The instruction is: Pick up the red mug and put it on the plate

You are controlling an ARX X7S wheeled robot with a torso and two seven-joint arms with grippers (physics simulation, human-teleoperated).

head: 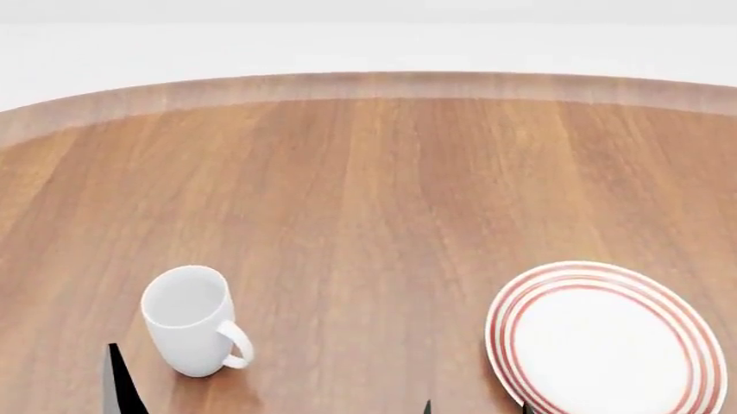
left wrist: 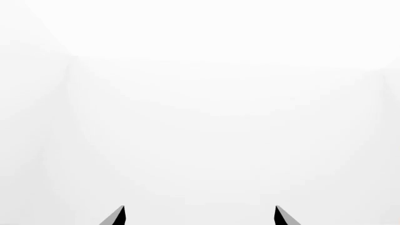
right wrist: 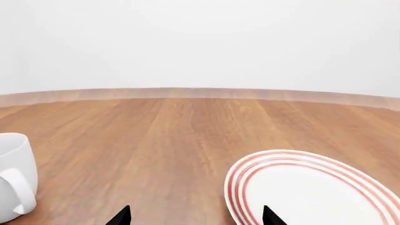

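Wooden table [head: 381,198], white mug [head: 192,319], plate [head: 605,341]; left wrist view blank white

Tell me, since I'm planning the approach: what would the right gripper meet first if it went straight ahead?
Probably the plate's left rim: it reaches in between the right gripper tips. The plate sits mostly to one side, the white mug farther off the other; depth is uncertain.

Round wooden table [head: 381,190], warm brown grain, paler band along its curved far edge. Plain white mug [head: 190,321] standing upright on it near the front left, mouth open upward, handle turned toward the front right. In the right wrist view, same mug [right wrist: 14,176] partly cut off at the frame edge. Blank white backdrop [right wrist: 200,42] beyond the table.
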